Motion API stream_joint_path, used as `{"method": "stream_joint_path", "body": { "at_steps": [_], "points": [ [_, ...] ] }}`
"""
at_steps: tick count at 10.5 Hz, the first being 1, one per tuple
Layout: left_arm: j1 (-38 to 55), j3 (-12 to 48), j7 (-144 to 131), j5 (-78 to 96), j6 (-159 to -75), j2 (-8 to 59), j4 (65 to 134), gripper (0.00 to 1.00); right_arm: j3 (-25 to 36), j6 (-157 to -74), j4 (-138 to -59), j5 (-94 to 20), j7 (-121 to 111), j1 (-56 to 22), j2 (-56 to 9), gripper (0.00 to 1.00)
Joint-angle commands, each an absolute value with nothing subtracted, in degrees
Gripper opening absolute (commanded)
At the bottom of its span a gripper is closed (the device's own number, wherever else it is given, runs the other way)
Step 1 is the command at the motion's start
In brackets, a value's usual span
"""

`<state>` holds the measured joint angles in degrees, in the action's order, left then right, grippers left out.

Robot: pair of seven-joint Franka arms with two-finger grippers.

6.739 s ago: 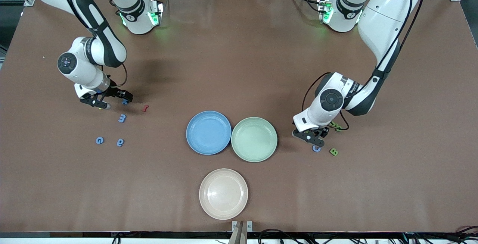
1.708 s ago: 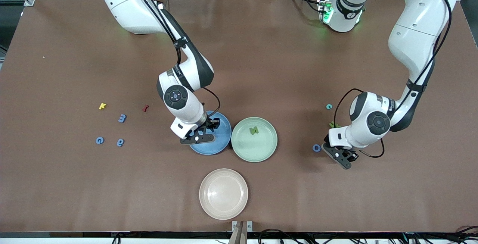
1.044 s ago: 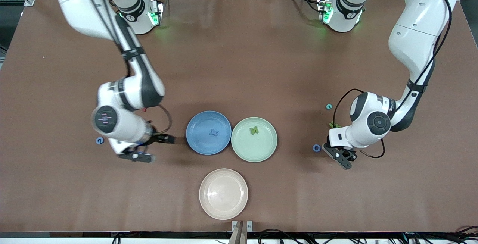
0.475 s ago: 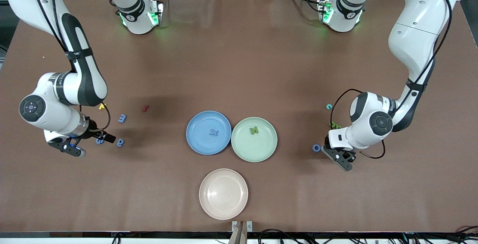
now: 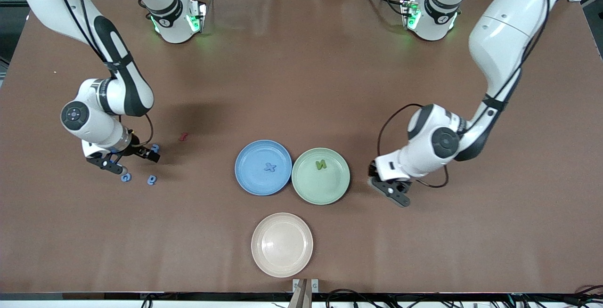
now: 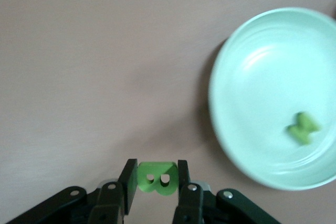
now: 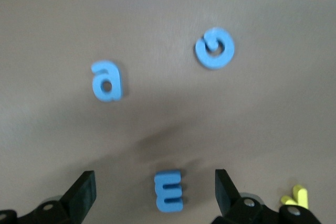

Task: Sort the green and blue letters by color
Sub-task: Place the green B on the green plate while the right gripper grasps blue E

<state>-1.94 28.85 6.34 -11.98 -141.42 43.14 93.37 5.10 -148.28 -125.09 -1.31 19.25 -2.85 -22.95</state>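
Since half a second ago your left arm has swung in from its end of the counter [image 5: 301, 86], and your right tool has shifted from the blue G to the blue E.

Plates: blue plate [image 5: 249, 178] holds a blue X [image 5: 269, 167]; green plate [image 5: 334, 188] touching it holds a green N [image 5: 320, 164]; beige plate [image 5: 281, 244] sits nearer the front camera.

Left tool [image 6: 154, 192]: clenched on a green B [image 6: 155, 177], over bare counter just beside the green plate.

Right tool [image 7: 155, 195]: released, jaws wide, straddling the blue E [image 7: 168, 191].

Blue G [image 5: 125, 177] and blue a [image 5: 151, 180] lie nearer the camera than the E. You can see a yellow letter [image 7: 294, 197] beside the right tool. Dark red letter [image 5: 183, 136] lies apart.
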Motion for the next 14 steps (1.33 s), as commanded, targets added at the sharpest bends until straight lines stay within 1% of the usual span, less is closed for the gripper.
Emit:
{"method": "stream_joint_path", "body": {
  "at_steps": [1,3,4,5,6,7,8,9,11,12,13,14],
  "points": [
    [5.5,28.3,-5.1,-10.3,-140.2,43.0,91.1,0.0,3.4,-153.1,-131.9,-0.6,19.8,-1.9,-19.2,1.0],
    [9.5,27.9,-10.5,-10.5,-140.3,43.7,90.9,0.01,3.0,-154.6,-133.7,-0.4,19.8,-1.8,-19.4,0.97],
    [10.7,27.8,-13.2,-10.8,-140.4,43.8,90.9,0.37,2.9,-155.4,-134.1,-0.3,19.8,-1.3,-19.5,0.96],
    [10.6,27.8,-14.1,-11.1,-140.4,43.5,91.0,0.99,2.9,-156.2,-134.1,-0.2,19.8,-1.1,-19.9,0.96],
    [9.5,27.6,-13.7,-11.2,-140.3,43.3,91.4,1.0,2.8,-157.1,-134.1,-0.2,19.8,-1.1,-20.4,0.95],
    [8.4,27.3,-13.4,-11.2,-140.0,43.1,92.0,1.0,2.8,-157.7,-134.2,-0.2,19.8,-1.1,-20.8,0.89],
    [6.5,26.7,-12.6,-11.3,-139.0,42.3,93.7,1.0,2.8,-157.8,-134.6,-0.1,19.7,-1.1,-20.9,0.82],
    [3.9,26.7,-10.3,-12.3,-137.5,41.6,95.1,1.0,2.9,-159.0,-134.6,0.4,19.7,-1.1,-21.6,0.72],
    [-1.5,26.7,-7.0,-14.1,-136.5,37.9,99.8,1.0,2.9,-162.2,-134.6,0.9,19.7,-1.1,-23.8,0.56],
    [-2.5,26.7,-6.8,-14.7,-136.3,36.1,102.5,1.0,2.9,-162.1,-134.6,0.8,19.7,-1.1,-23.9,0.42],
    [-2.8,26.6,-6.6,-14.8,-136.2,33.5,105.3,1.0,2.8,-161.9,-134.6,0.8,19.7,-1.1,-23.9,0.26],
    [-3.9,26.6,-4.9,-15.3,-136.2,31.5,107.6,1.0,2.8,-161.6,-134.6,0.8,19.8,-1.1,-23.7,0.16]
  ]
}}
